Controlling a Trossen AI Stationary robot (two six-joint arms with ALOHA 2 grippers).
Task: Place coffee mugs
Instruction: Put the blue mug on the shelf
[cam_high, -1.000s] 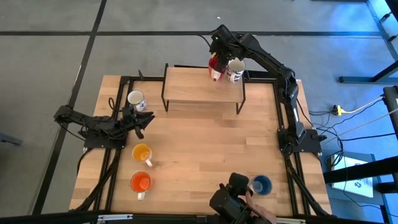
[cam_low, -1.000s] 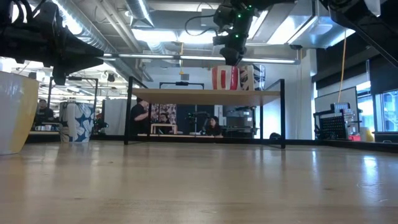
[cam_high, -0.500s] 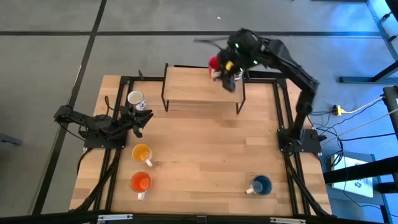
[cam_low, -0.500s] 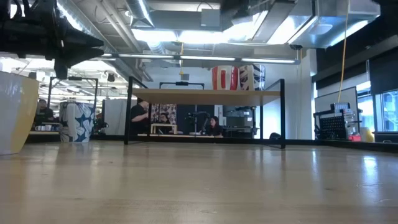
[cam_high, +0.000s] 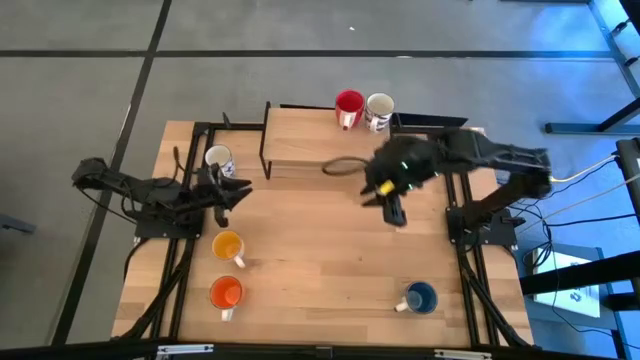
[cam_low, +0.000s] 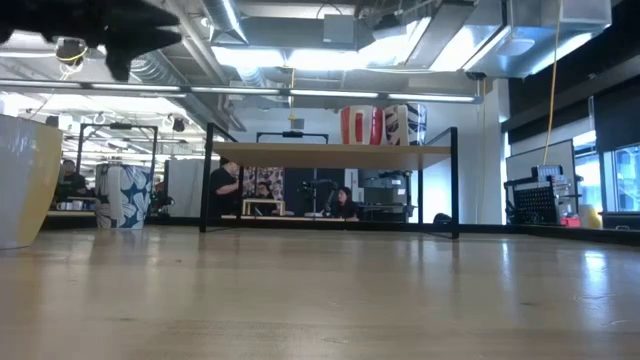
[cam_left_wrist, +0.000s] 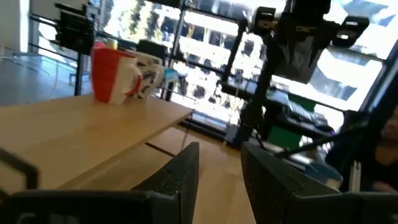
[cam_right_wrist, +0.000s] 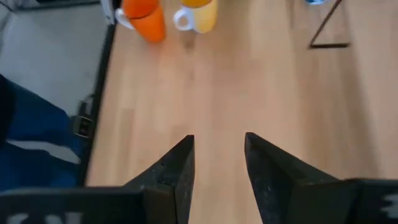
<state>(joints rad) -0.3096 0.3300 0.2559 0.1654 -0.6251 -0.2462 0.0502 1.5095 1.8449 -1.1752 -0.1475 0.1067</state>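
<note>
High view: red mug (cam_high: 348, 103) and a white mug (cam_high: 379, 107) sit on the shelf (cam_high: 300, 140) at the desk's (cam_high: 320, 260) far edge; the other mugs stand on the desk. Wrist views: left gripper (cam_left_wrist: 219, 168) and right gripper (cam_right_wrist: 217, 163) both have jaws parted, empty.

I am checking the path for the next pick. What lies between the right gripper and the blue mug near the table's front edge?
In the high view, only bare table lies between the right gripper, open and empty, and the blue mug.
</note>
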